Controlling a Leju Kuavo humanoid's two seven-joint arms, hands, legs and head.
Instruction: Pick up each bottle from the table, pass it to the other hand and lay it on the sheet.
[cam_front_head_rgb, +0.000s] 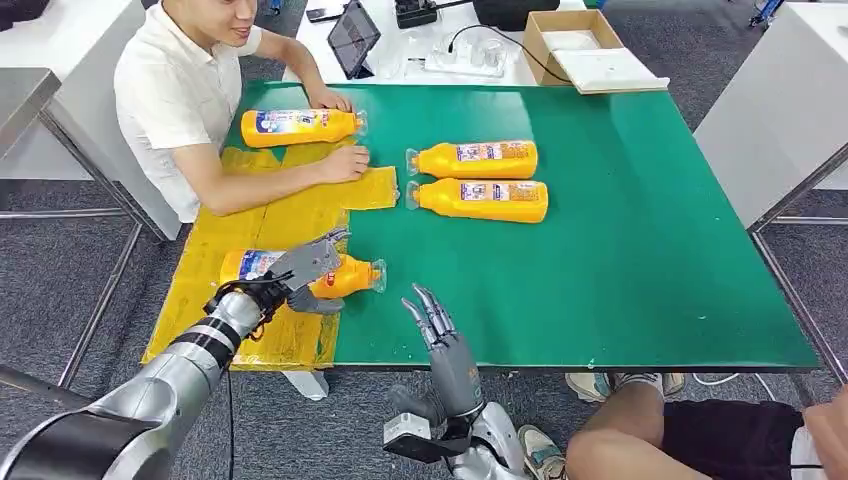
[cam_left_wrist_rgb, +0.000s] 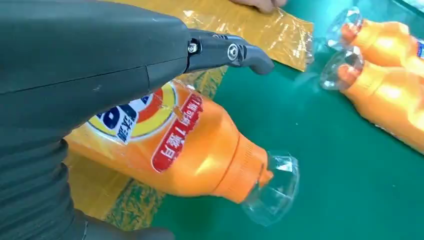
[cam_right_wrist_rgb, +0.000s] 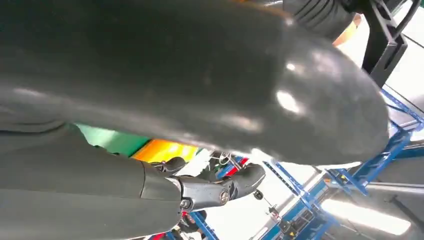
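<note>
Your left hand (cam_front_head_rgb: 300, 268) hovers open over the nearest bottle (cam_front_head_rgb: 345, 277), lying half on the yellow sheet (cam_front_head_rgb: 262, 230) at the tabletop's (cam_front_head_rgb: 620, 250) near left corner. It looks rigid, slick and fairly heavy; hold mid-body, not the clear cap (cam_left_wrist_rgb: 272, 187). Your right hand (cam_front_head_rgb: 445, 345) hangs released, holding nothing, at the near edge.

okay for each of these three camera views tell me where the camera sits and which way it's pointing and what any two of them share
Head view: high on the body, looking forward and down at the green table; both silver arms show, left hand, right hand.
Left wrist view: behind the left hand, facing the bottle it hovers over.
Right wrist view: behind the right hand, tilted toward blue framing and lights.
Shared: head and left wrist views both show that bottle on the sheet.
</note>
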